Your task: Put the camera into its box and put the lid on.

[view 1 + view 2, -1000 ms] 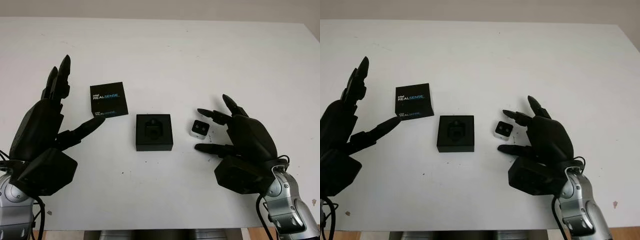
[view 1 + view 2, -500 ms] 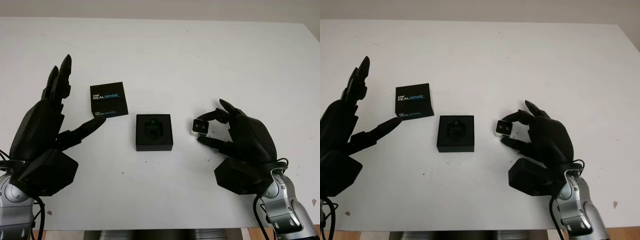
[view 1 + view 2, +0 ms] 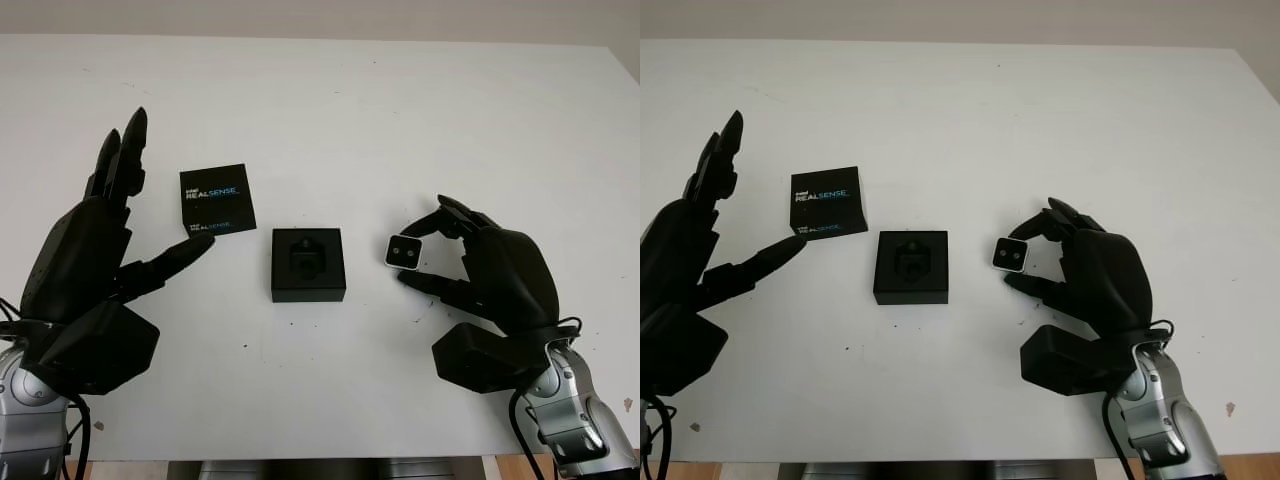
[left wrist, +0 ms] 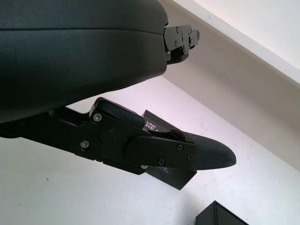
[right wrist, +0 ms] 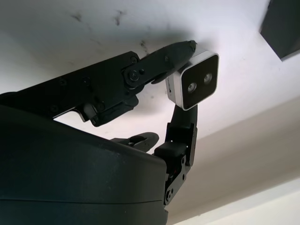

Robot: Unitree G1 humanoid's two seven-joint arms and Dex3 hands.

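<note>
A small silver camera [image 3: 403, 252] with a black two-lens face is pinched in my right hand [image 3: 424, 256], lifted a little off the white table, to the right of the box. In the right wrist view the camera [image 5: 194, 80] sits between a thumb and one finger. The open black box [image 3: 308, 264] with its moulded insert lies at the table's middle. Its black lid [image 3: 216, 198], printed REALSENSE, lies flat to the box's left. My left hand [image 3: 110, 240] is open beside the lid, thumb tip just short of the lid's near edge.
The white table [image 3: 340, 110] stretches wide beyond the objects, with its far edge at the back and its near edge just below my hands. A few small dark specks mark the surface near the box.
My right hand closed its fingers on the camera, which lay on the table a second ago, and has raised and tilted it slightly. The left hand, lid and box have stayed put.
</note>
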